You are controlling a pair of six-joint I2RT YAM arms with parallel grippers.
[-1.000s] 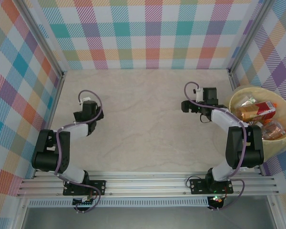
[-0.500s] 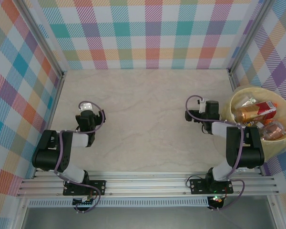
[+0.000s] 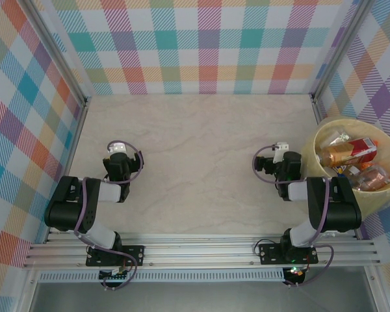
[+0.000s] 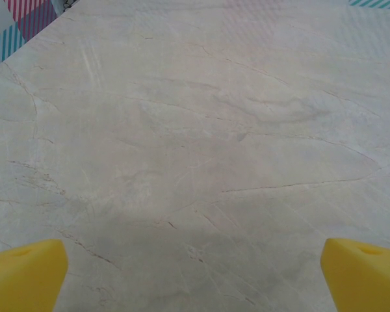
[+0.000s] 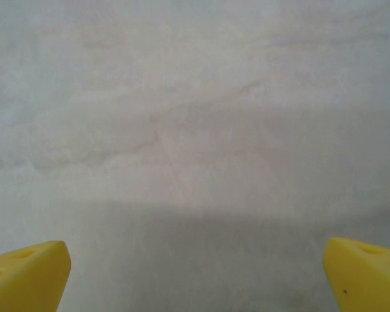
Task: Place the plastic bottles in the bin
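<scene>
Plastic bottles (image 3: 352, 151) in bin (image 3: 379, 201) by marbled table (image 3: 195, 162), plaid walls (image 3: 208, 45); left fingers (image 4: 25, 278) and right fingers (image 5: 26, 278) wide, empty.

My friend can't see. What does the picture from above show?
A pale-yellow bin at the right of a marbled table holds several bottles. The left arm and right arm sit bent near the front.

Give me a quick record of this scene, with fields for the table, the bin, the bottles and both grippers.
table: pale marbled surface
bin: round pale-yellow tub at the right edge
bottles: several lying inside the bin, one with a red-orange label
left gripper: open, holding nothing, above bare table
right gripper: open, holding nothing, above bare table just left of the bin
</scene>
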